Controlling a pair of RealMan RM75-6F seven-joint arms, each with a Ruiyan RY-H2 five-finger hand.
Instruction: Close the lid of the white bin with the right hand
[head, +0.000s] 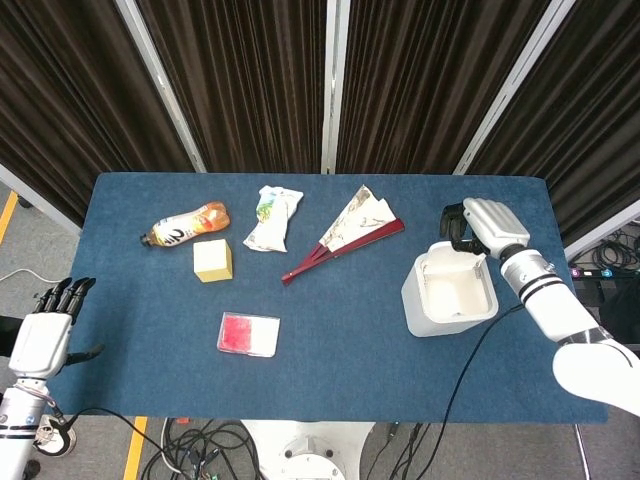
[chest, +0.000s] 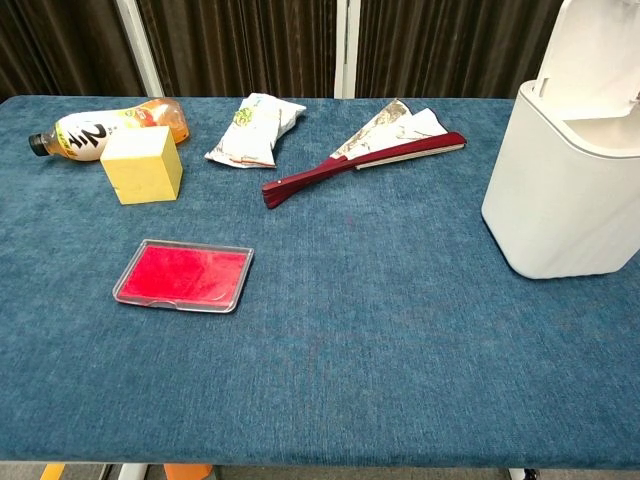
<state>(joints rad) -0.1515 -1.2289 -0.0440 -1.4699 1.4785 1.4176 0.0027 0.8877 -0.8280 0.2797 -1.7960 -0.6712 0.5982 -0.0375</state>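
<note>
The white bin (head: 448, 297) stands at the table's right side, its inside showing from above. Its lid (chest: 598, 48) stands upright at the bin's far edge. My right hand (head: 483, 224) is right behind and above that far edge, dark fingers (head: 455, 226) bent down over the lid's top; it holds nothing. Whether the fingers touch the lid cannot be told. The chest view shows the bin (chest: 560, 190) and lid but not the right hand. My left hand (head: 45, 333) hangs off the table's left edge, fingers straight and apart, holding nothing.
A red folding fan (head: 345, 235) lies left of the bin. Further left lie a snack bag (head: 272, 217), a drink bottle (head: 185, 223), a yellow block (head: 213, 260) and a red flat case (head: 249, 334). The table's right edge (head: 560, 260) runs well to the right of the bin.
</note>
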